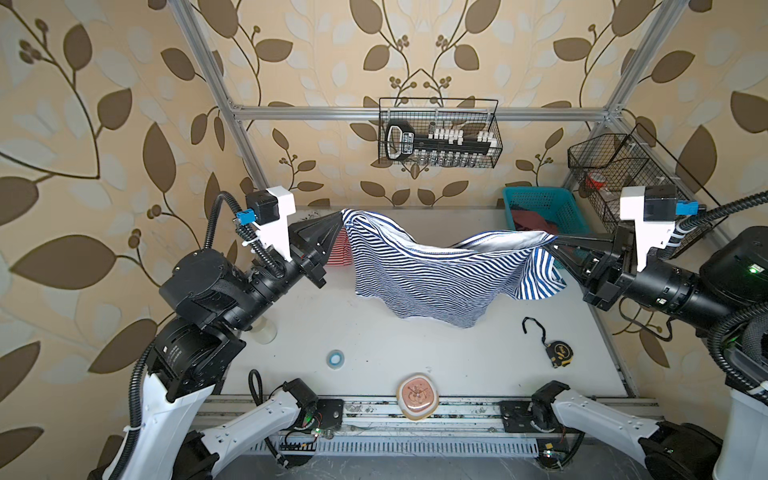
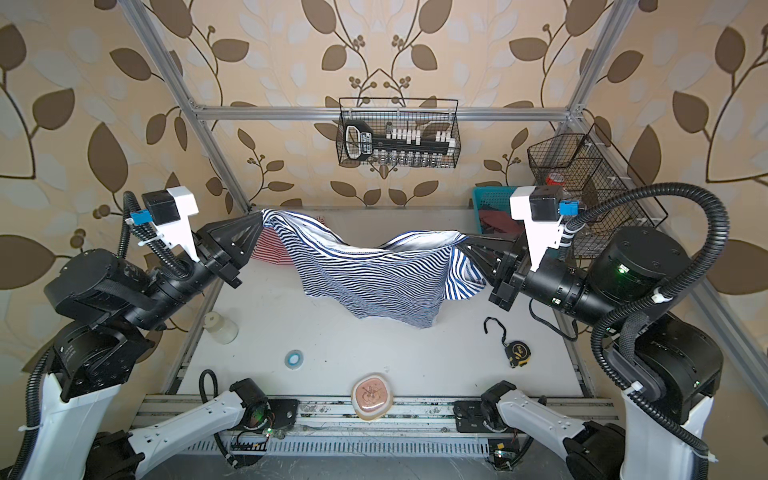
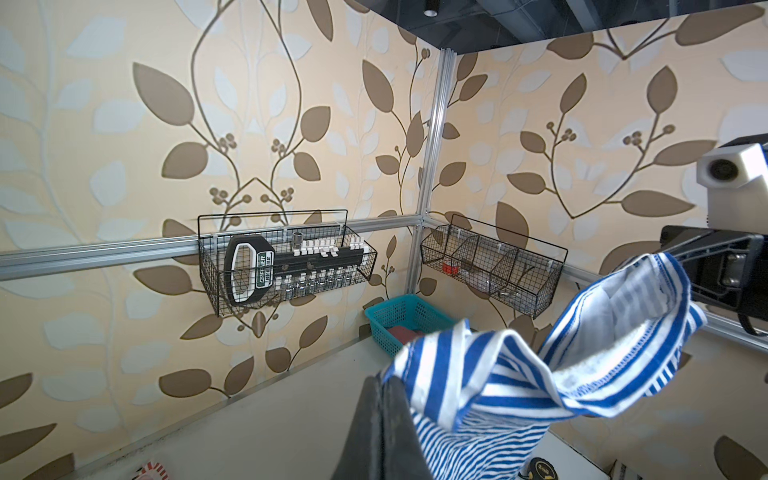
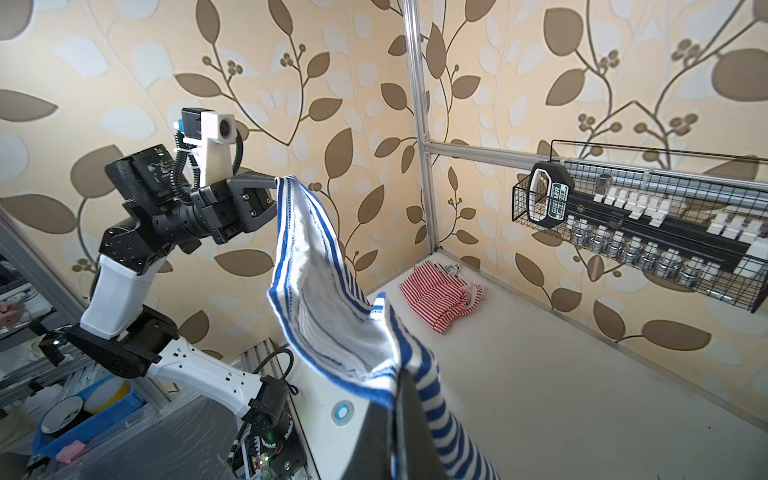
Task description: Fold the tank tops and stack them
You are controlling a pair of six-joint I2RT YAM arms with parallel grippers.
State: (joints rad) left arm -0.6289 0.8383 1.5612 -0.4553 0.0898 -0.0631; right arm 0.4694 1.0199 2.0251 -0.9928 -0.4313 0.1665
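Currently: left gripper [image 1: 340,219] and right gripper [image 1: 555,238] both clamped on navy-and-white tank top [image 1: 432,274], slung above table [image 1: 415,353]. Behind it, lying on table, red-and-white tank top [image 4: 440,297]. In teal basket [image 1: 552,205], dark red cloth, probably. Nearer front edge, tape measure [image 1: 559,353] and tape roll [image 1: 335,358].
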